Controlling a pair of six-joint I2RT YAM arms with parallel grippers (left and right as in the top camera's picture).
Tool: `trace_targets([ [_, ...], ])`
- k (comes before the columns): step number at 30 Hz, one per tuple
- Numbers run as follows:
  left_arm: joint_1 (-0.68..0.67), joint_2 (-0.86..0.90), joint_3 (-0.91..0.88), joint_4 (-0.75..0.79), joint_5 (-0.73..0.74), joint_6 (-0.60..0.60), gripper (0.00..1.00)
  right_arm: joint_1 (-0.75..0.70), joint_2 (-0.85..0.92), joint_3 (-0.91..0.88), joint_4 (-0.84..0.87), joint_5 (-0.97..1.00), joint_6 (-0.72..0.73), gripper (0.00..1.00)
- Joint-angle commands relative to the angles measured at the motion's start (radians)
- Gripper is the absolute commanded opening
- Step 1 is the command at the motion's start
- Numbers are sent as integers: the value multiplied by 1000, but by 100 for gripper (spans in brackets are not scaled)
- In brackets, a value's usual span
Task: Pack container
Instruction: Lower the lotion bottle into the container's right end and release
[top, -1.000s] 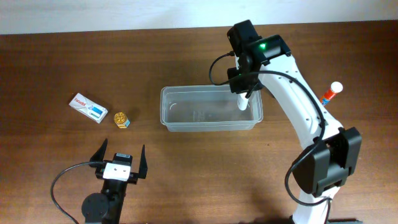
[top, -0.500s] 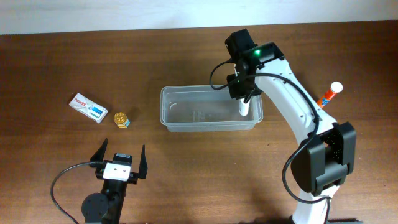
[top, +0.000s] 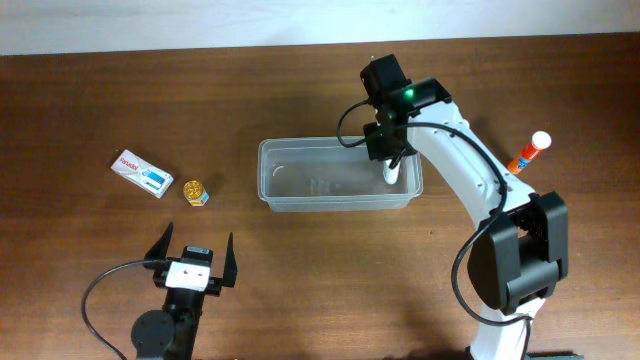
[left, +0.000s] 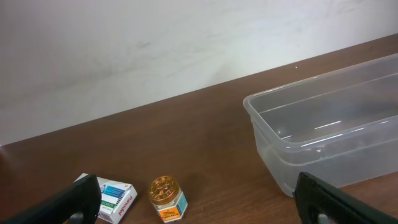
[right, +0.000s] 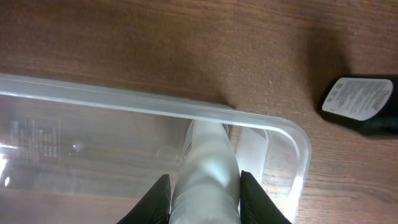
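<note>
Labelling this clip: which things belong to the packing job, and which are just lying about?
In the job: clear plastic rectangular container; white plastic bottle; right gripper holding it.
Lying about: white-and-blue cardboard box; small gold-lidded jar; orange-and-white glue stick; open left gripper.

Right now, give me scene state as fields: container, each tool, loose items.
container: clear tub, mid-table
right tool: closed on white bottle, inside the container's right end
left tool: open, empty, near the table's front edge
left of container: white box, gold-lid jar
right of container: glue stick
</note>
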Motion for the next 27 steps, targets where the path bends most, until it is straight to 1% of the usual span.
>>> trace_targets([
  [1,6,-9,-2,-5,-4,12,99,-2,2,-25,19,43,-1,27],
  [15,6,-9,-2,-5,-4,12,99,-40,2,-29,15,52,-3,27],
  [27,6,-9,-2,-5,-4,12,99,-40,2,-29,22,45,-4,27],
])
